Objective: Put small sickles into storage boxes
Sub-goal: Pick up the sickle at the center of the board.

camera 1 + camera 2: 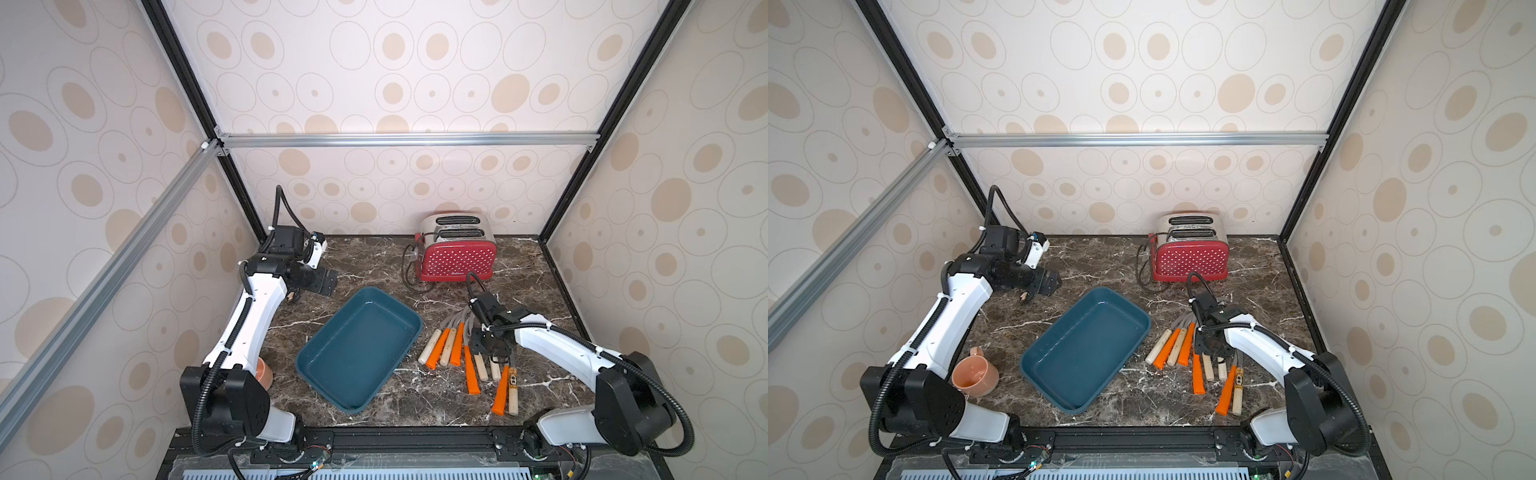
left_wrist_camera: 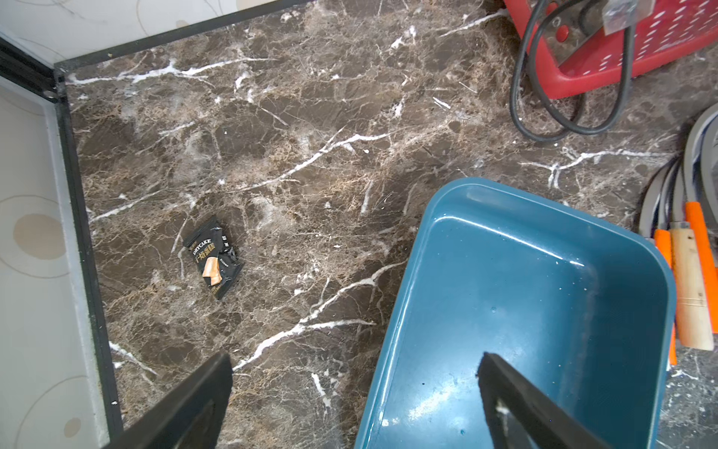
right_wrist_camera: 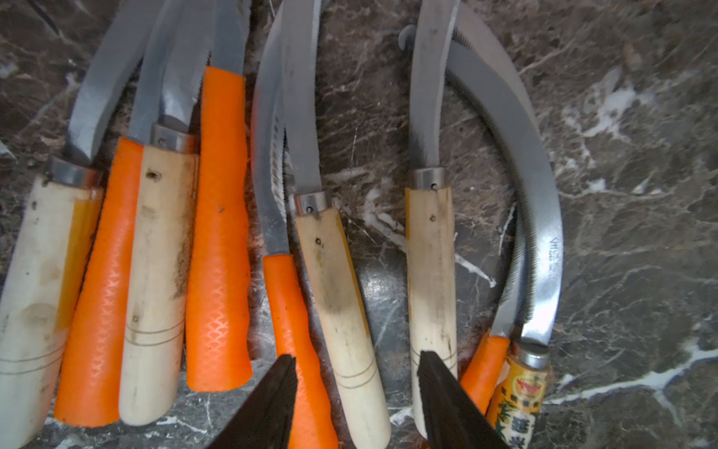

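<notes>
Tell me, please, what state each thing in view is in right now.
storage tray, empty, flat on the table.
small sickles, all lying on the table beside the tray, none inside.
right gripper, open, jaws astride sickle handles, not clamped.
left gripper, wide open, empty, by the tray's corner.
toaster, upright, slots empty.
pink cup, on the table, contents unclear.
snack packet, crumpled, lying flat.

Notes a dark teal tray (image 1: pixel 359 349) lying diagonally mid-table. Finds the sickles (image 1: pixel 457 345) fanned just beside it, all on the marble outside the tray. Places the right gripper (image 1: pixel 488 351) low over their handles; contact possibly made, not confirmable. Logs a red toaster (image 1: pixel 457 253) behind.
</notes>
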Available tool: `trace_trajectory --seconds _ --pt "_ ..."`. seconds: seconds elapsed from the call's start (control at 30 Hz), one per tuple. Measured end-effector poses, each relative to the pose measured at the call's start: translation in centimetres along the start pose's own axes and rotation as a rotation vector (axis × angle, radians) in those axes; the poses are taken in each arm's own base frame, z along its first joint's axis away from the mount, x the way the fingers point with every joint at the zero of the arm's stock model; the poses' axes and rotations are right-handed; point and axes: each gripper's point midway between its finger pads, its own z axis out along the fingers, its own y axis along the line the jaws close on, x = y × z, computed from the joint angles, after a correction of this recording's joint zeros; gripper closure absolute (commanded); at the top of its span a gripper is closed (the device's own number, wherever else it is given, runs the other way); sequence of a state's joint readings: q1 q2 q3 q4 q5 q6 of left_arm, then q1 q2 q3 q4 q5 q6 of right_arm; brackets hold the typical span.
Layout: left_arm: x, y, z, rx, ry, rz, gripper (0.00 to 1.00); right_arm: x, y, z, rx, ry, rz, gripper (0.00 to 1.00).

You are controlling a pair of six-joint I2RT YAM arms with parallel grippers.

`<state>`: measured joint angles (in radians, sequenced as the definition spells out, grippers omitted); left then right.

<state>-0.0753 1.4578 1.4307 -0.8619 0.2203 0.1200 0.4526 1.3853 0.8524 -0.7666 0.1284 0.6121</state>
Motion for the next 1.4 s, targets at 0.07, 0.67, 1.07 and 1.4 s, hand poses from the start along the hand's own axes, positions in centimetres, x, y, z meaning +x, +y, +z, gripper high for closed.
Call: trace_trajectory --seconds 0.07,0.67,1.07,1.4 --pt "0.0 -0.1 0.0 0.005 -0.001 -0.001 0.01 0.0 0.0 0.1 0.000 0.003 0.000 0.45" --pt "0.3 -1.1 0.4 0.049 0.007 0.002 0.01 1.3 0.0 1.9 0.007 0.063 -0.017 0.50" --pt "0.4 -1.5 0.7 0.060 0.016 0.010 0.01 2.0 0.2 3.4 0.013 0.107 -0.027 0.55" --pt "0.6 -1.7 1.0 0.065 0.024 0.013 0.01 2.0 0.2 4.0 0.020 0.113 -0.029 0.64"
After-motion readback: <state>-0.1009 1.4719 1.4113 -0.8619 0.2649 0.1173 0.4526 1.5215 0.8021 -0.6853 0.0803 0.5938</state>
